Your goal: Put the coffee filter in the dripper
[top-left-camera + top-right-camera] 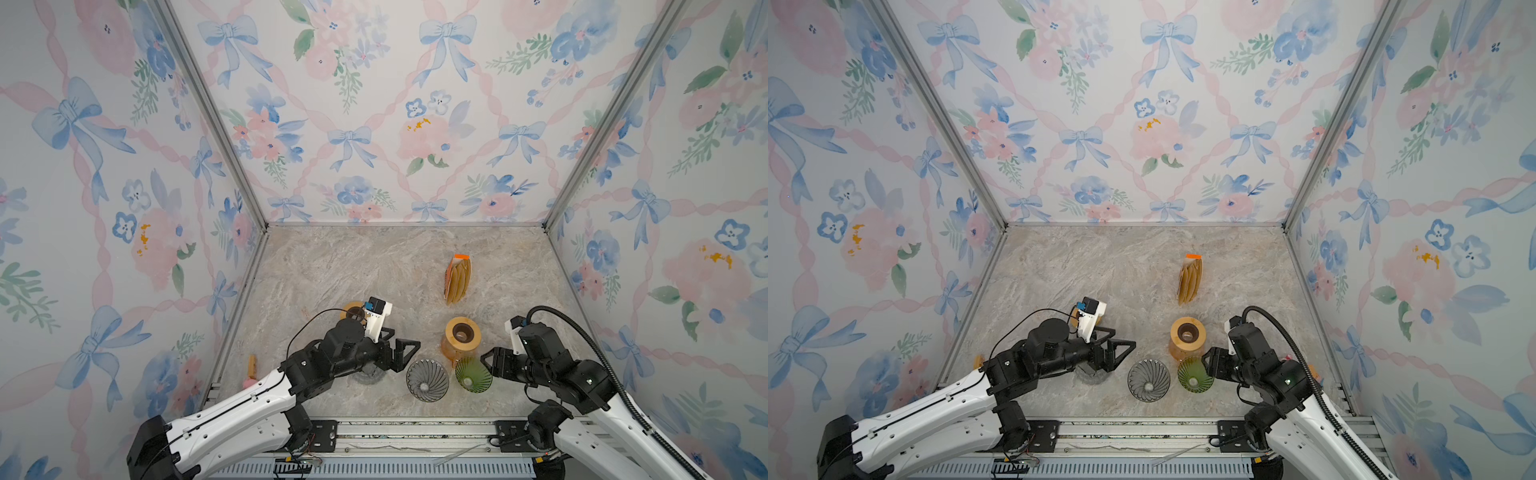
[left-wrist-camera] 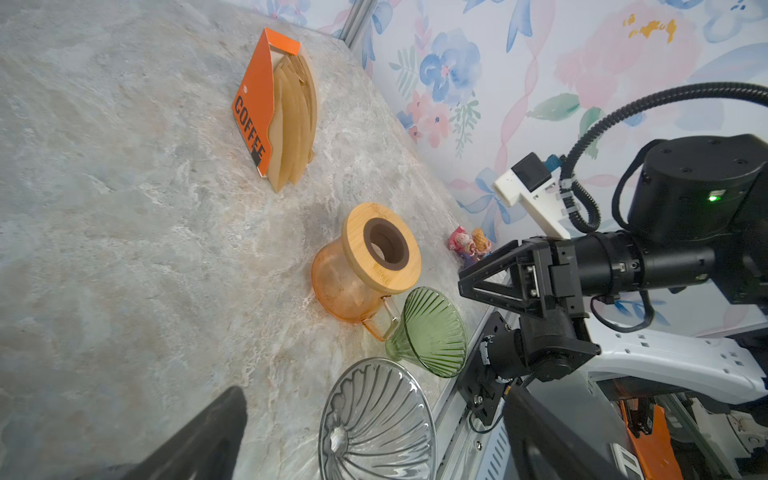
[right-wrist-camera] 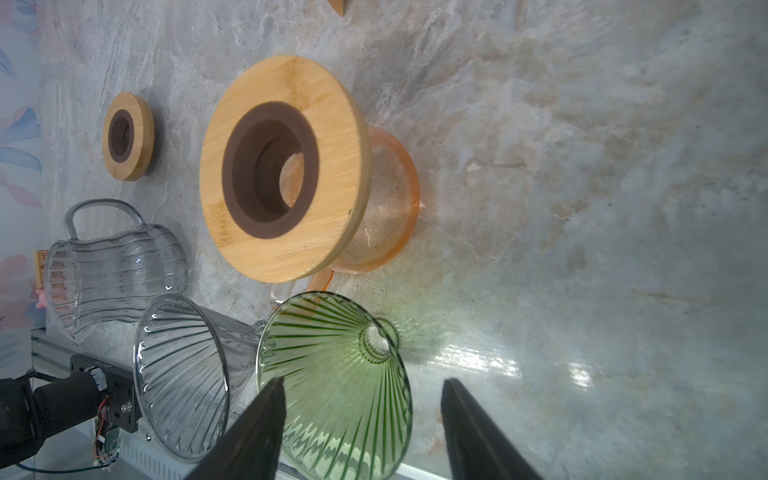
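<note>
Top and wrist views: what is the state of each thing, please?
green dripper: upright, no filter inside
clear dripper: upright, no filter inside
coffee filters: standing in the open box
orange carafe: upright, wooden collar on
clear carafe: upright, no collar
left gripper: open, empty
right gripper: open, at the green dripper

Floral wallpaper (image 1: 374, 124) with blue bows is wrapping three walls, metal posts (image 1: 212, 112) are running up both back corners, light is glinting off the grey marbled tabletop (image 1: 332, 270), and a metal rail (image 1: 415, 432) is lining its near edge.
</note>
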{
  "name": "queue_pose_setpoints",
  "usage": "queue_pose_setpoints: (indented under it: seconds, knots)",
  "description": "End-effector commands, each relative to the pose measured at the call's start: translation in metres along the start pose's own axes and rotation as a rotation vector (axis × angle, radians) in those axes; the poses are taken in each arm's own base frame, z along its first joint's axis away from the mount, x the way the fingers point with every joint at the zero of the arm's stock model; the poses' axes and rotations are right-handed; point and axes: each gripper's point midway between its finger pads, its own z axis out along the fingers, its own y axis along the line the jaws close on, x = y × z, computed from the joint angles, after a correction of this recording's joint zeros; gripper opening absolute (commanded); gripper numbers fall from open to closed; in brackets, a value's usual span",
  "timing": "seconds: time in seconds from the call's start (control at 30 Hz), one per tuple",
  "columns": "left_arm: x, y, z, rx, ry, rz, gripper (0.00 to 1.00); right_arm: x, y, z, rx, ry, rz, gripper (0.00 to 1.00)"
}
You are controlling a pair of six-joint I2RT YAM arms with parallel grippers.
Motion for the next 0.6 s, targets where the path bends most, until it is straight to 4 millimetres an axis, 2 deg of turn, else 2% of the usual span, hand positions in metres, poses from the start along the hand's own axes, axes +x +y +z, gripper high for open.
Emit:
queue_pose_setpoints:
  seconds: [0.0, 0.3, 0.57]
  knots:
    - [-0.018, -0.011, 0.007, 0.005, -0.089, -0.02, 0.98, 0.003, 0.002, 0.003, -0.004, 0.021, 0.009, 0.61]
    - [-0.014, -0.025, 0.024, 0.047, -0.05, 0.009, 0.98, 0.005, 0.0, 0.014, 0.016, 0.056, -0.027, 0.59]
    - [0.003, -0.034, 0.034, 0.073, 0.016, 0.056, 0.98, 0.009, -0.006, 0.024, 0.041, 0.076, -0.012, 0.57]
